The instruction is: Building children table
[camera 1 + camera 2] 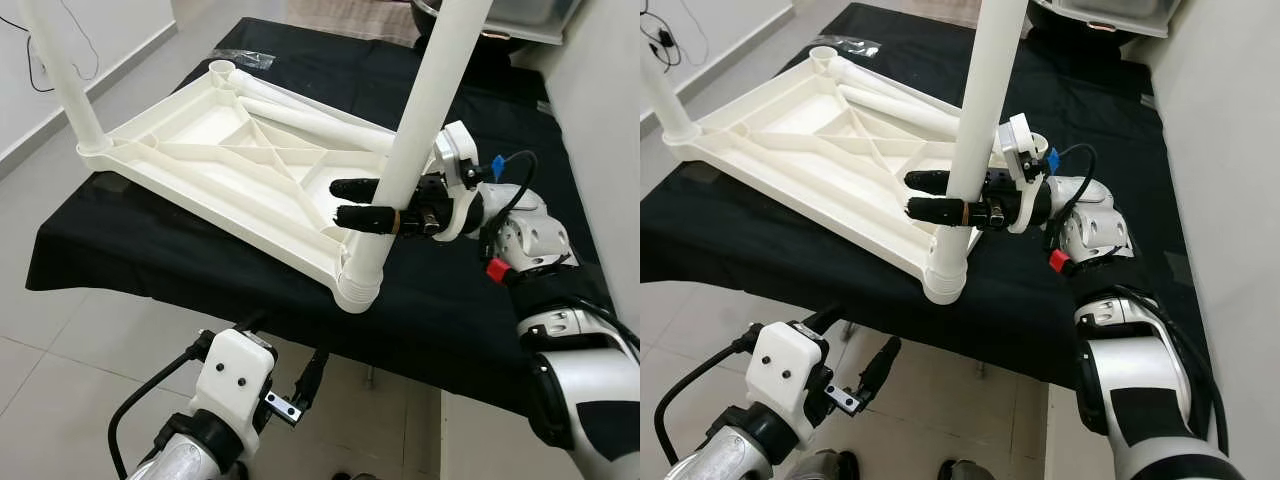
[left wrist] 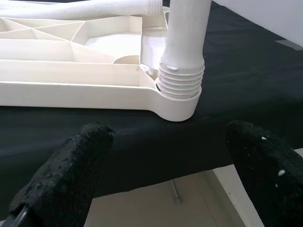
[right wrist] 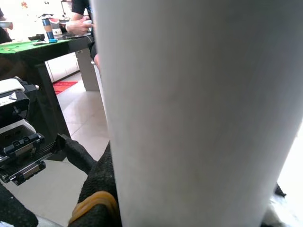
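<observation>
While upside down on cloth (image 1: 460, 300): top (image 1: 215, 160); two legs (image 1: 415, 130) fitted, two loose; right gripper (image 1: 365, 203) clamped round near leg; left gripper (image 2: 161, 175) open, empty

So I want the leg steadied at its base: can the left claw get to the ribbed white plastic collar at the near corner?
Probably yes: the left claw hangs open just below the table edge, facing the ribbed white plastic collar, nothing between.

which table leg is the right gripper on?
The upright leg in the near corner socket; the right gripper is clamped around it. Another leg stands at the far-left corner; two more lie inside the upturned tabletop.
</observation>
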You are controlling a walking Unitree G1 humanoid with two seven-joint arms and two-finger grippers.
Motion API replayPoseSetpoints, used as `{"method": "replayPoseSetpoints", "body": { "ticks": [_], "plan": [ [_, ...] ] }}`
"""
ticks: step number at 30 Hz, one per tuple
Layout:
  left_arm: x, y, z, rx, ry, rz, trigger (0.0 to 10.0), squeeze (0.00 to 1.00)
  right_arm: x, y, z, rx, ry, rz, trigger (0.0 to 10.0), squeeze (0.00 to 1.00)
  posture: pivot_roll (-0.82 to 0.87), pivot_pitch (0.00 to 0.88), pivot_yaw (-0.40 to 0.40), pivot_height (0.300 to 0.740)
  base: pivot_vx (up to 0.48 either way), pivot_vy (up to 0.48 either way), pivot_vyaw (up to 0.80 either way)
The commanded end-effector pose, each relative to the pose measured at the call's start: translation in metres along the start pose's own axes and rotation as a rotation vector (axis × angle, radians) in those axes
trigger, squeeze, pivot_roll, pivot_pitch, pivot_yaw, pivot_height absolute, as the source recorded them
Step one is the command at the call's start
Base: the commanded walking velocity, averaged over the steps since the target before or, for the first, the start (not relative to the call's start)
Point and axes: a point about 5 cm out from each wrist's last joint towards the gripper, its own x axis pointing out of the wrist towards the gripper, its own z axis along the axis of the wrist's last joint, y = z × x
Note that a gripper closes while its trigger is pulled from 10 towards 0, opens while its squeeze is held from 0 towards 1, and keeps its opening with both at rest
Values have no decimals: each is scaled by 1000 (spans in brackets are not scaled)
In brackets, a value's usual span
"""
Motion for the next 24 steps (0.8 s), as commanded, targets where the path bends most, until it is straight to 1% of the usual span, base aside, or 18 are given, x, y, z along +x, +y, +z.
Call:
{"method": "replayPoseSetpoints", "body": {
  "ticks": [1,2,3,4,5,6,7,8,11,15,18,23,24],
  "plan": [
    [-3,0,-2,5,19,7,10000,0,8,4,-11,29,13,60,10000,0,160,235,-103,740,0,0,0],
    [-3,0,-2,6,20,8,10000,0,13,3,-10,21,6,79,10000,0,156,236,-99,740,0,0,0],
    [-3,0,-2,6,20,8,10000,0,13,3,-10,21,6,79,10000,0,156,236,-99,740,0,0,0],
    [-3,0,-2,6,21,8,10000,0,20,3,-8,15,6,102,10000,0,156,236,-99,740,0,0,0],
    [-3,0,-2,6,21,8,10000,0,20,3,-8,15,6,102,10000,0,156,236,-99,740,0,0,0],
    [-3,0,-1,9,21,3,10000,0,27,2,-6,9,1,126,10000,0,171,238,-103,740,0,0,0],
    [-3,0,0,17,19,2,10000,0,35,2,-5,0,12,151,10000,0,181,242,-105,740,0,0,0],
    [-3,0,0,17,19,2,10000,0,35,2,-5,0,12,151,10000,0,181,242,-105,740,0,0,0],
    [-5,2,3,26,14,8,10000,0,49,3,-8,-15,56,197,10000,0,191,245,-108,740,0,0,0],
    [-6,3,4,28,13,14,10000,0,55,5,-10,-15,74,226,10000,0,195,247,-110,740,0,0,0],
    [-7,4,4,35,17,18,10000,0,68,8,-13,-37,105,281,10000,0,197,251,-110,740,0,0,0],
    [-7,3,4,38,19,15,10000,0,74,9,-13,-43,98,302,10000,0,200,255,-121,740,0,0,0],
    [-7,3,4,39,18,17,10000,0,78,9,-12,-43,89,312,10000,0,200,255,-122,740,0,0,0]
  ]
}}
